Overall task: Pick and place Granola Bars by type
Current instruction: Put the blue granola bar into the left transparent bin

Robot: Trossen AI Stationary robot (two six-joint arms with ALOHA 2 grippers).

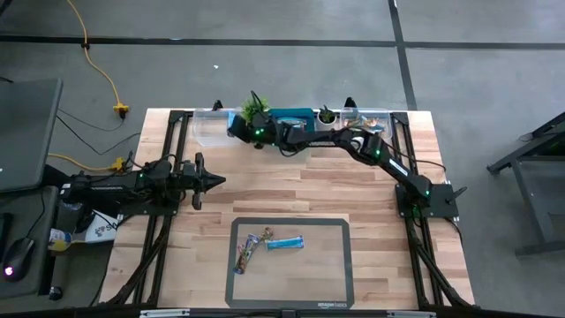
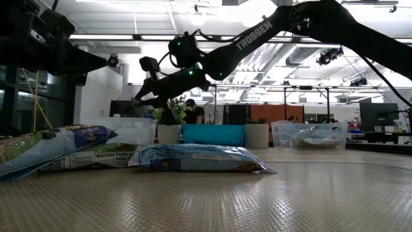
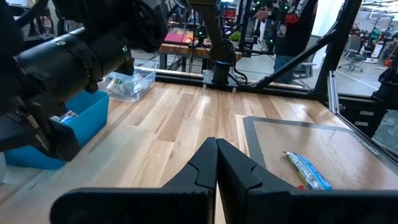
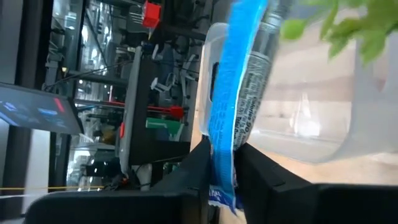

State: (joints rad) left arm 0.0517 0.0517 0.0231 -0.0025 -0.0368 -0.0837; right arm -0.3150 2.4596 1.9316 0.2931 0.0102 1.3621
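Right tool pinching a blue bar, long axis running out past the fingertips, poised over the clear bin near the table's far-left corner. Left tool pressed together, idle toward the left edge. Three bars lying on the mat at the near edge, likely closer to the left arm.

High view: straight down over the whole worktop, both arms in frame. Low view: at surface level, close behind bars lying on the mat, facing across to the bins and the room beyond. Left wrist view: forward along the worktop, sharing mat and blue bin with the high view. Right wrist view: very near a clear bin, also seen from above.
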